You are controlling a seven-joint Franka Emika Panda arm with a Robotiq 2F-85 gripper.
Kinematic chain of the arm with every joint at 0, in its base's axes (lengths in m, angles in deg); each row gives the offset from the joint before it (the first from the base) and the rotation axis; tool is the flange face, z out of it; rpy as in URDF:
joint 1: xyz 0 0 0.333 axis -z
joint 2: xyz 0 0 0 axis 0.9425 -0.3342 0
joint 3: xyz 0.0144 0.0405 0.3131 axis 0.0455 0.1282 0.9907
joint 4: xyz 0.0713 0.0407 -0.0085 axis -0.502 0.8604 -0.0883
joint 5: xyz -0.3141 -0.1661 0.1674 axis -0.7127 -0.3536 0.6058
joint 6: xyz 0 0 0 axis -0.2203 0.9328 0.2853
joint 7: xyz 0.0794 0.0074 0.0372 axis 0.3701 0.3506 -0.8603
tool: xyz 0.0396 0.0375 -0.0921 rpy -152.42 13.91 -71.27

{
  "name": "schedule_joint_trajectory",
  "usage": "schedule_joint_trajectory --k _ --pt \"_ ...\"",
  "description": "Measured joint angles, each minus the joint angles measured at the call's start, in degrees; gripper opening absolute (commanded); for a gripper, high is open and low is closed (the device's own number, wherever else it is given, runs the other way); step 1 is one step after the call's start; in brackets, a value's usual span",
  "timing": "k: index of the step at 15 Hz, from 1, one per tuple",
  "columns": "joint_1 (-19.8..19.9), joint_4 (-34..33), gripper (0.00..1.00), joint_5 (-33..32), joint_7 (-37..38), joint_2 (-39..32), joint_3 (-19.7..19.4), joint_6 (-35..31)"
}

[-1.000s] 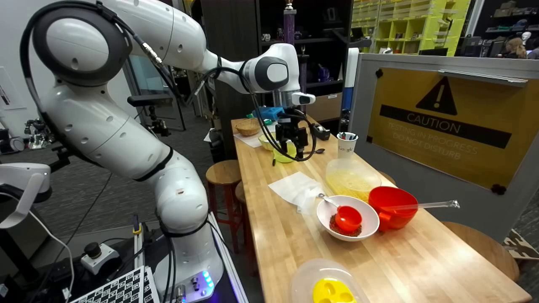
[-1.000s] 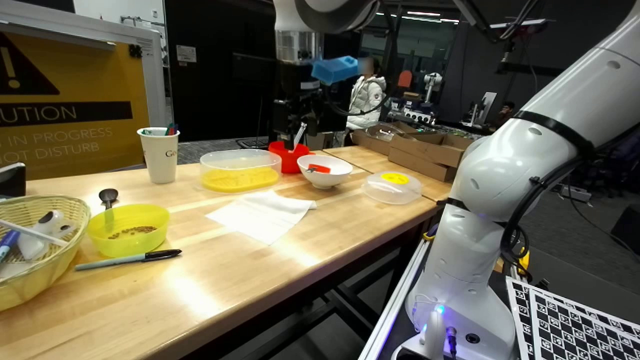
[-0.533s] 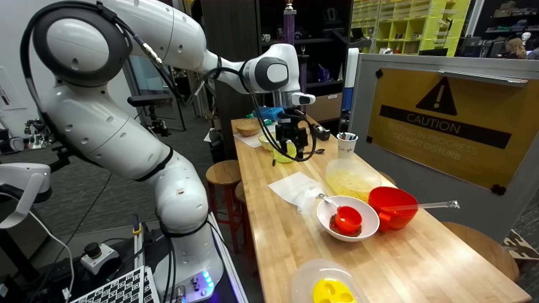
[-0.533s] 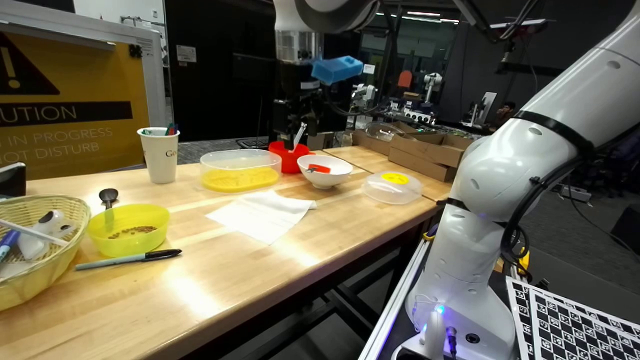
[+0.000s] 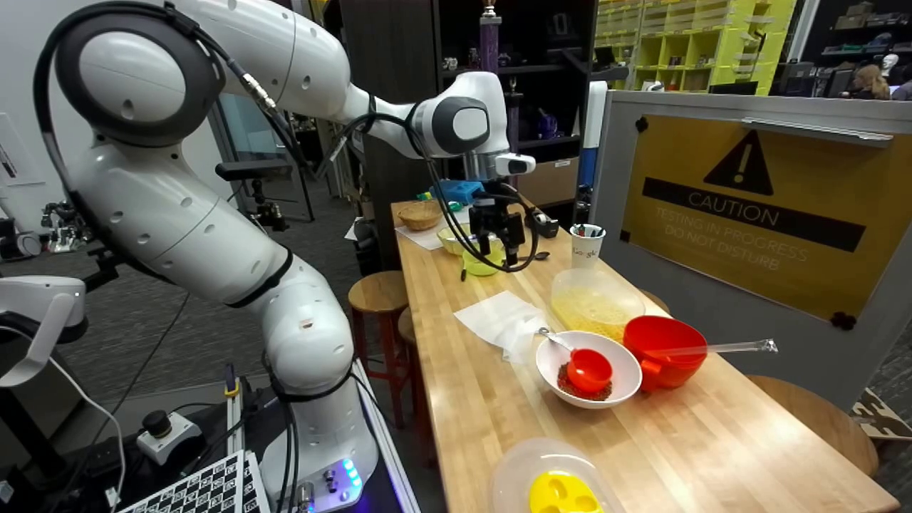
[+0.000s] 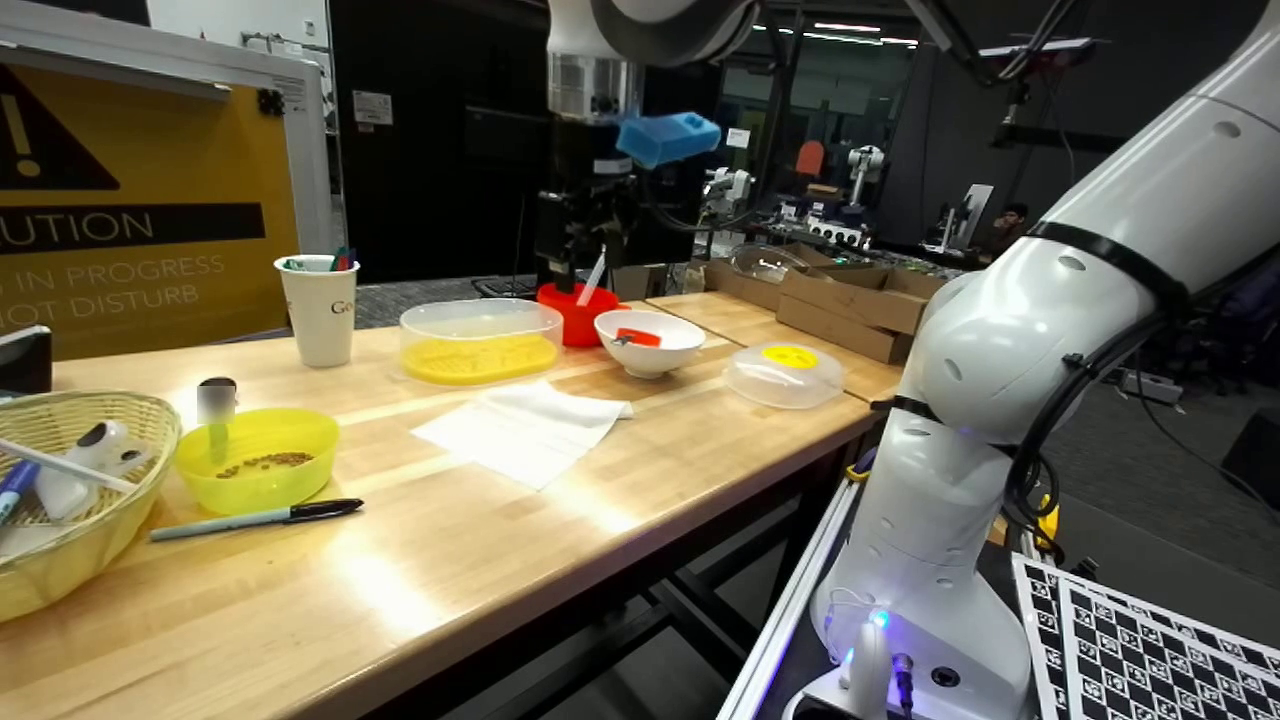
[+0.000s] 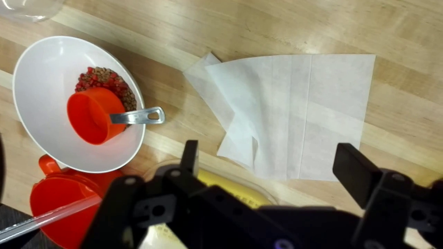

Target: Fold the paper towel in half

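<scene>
The white paper towel lies on the wooden table, seen whole but for a corner behind a finger in the wrist view. It also shows in both exterior views. Its end nearest the white bowl is rumpled and partly turned over itself, with loose corners; the other end lies flat. My gripper is open and empty, its fingers wide apart. It hangs above the table, apart from the towel, in both exterior views.
A white bowl with red and brown bits holds a red scoop. A red cup and a clear container with yellow contents stand close by. Further off are a paper cup, yellow bowl, marker and basket.
My gripper has shifted slightly, a little to the right and up in an exterior view and a little left in an exterior view. The towel has not moved.
</scene>
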Motion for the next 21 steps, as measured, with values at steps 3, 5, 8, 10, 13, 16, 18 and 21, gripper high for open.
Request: schedule_joint_trajectory --k 3,5,8,10,13,16,18,21 --pt "-0.58 0.0 1.0 0.0 0.0 -0.28 0.0 -0.7" --pt "-1.15 -0.01 1.0 0.0 -0.17 -0.63 0.0 -0.98" --pt "-1.92 -0.04 1.0 0.24 -1.55 -1.75 -0.36 -1.0" --pt "-1.95 0.05 1.0 0.21 -2.31 -2.69 -0.87 -1.17" --pt "-1.91 0.29 1.0 0.18 -2.47 -3.65 -1.81 -1.2" --pt "-1.99 1.06 1.0 0.42 -2.47 -3.73 -2.18 -1.2" --pt "-2.68 1.89 1.0 1.32 -2.47 -3.74 -2.15 -1.25" --pt "-4.38 3.33 1.0 4.04 -2.38 -4.37 -1.92 -1.5"
